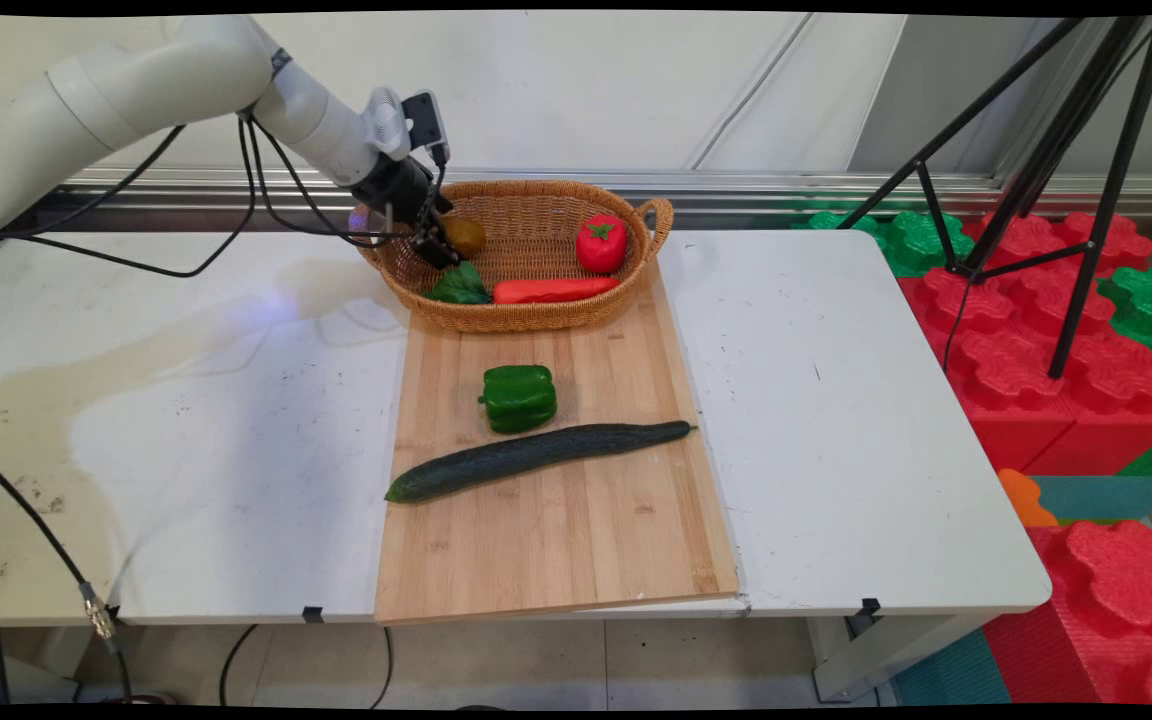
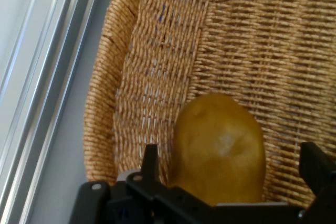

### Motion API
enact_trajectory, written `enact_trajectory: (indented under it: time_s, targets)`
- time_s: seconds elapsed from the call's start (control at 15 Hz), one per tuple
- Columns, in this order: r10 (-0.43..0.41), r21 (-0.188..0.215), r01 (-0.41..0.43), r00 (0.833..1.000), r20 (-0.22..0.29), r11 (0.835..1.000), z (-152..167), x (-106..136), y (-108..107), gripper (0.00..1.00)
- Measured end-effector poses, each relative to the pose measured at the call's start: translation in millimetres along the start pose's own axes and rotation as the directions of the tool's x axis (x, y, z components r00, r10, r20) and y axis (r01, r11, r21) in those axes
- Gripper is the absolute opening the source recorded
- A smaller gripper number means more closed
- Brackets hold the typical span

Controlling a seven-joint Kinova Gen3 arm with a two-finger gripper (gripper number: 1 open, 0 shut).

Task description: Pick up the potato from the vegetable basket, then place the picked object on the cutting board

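Black two-finger gripper (image 2: 231, 182) stands with its fingers spread either side of a smooth brownish-yellow potato (image 2: 219, 148), inside the left end of an oval woven wicker basket (image 1: 576, 318); the potato looks firm, rounded, perhaps slippery, best taken across its middle; basket wall crowds the left, open room lies rightward toward a red plastic tomato (image 1: 601, 243).

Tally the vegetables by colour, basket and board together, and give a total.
Green: 3, the pepper, the cucumber, the leafy green
Red: 2, the tomato, the carrot
Yellow-brown: 1, the potato between the gripper fingers
Total: 6
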Motion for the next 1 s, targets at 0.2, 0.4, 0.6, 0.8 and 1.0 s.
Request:
enact_trajectory:
  time_s: [0.2, 0.4, 0.6, 0.8, 1.0]
  targets:
    - [0.007, 0.005, -0.007, 1.000, 0.005, 1.000, 7.6, 2.6, 0.6, 1.00]
    - [0.017, 0.006, -0.017, 1.000, 0.005, 1.000, 12.5, 4.9, 2.0, 0.00]
    - [0.027, 0.009, -0.027, 1.000, 0.004, 1.000, 13.6, 5.7, 3.2, 0.00]
    - [0.032, 0.014, -0.032, 0.999, -0.002, 0.999, 11.6, 6.0, 5.4, 0.00]
    - [0.030, 0.019, -0.030, 0.999, -0.018, 0.999, 4.8, 8.0, 7.4, 0.00]
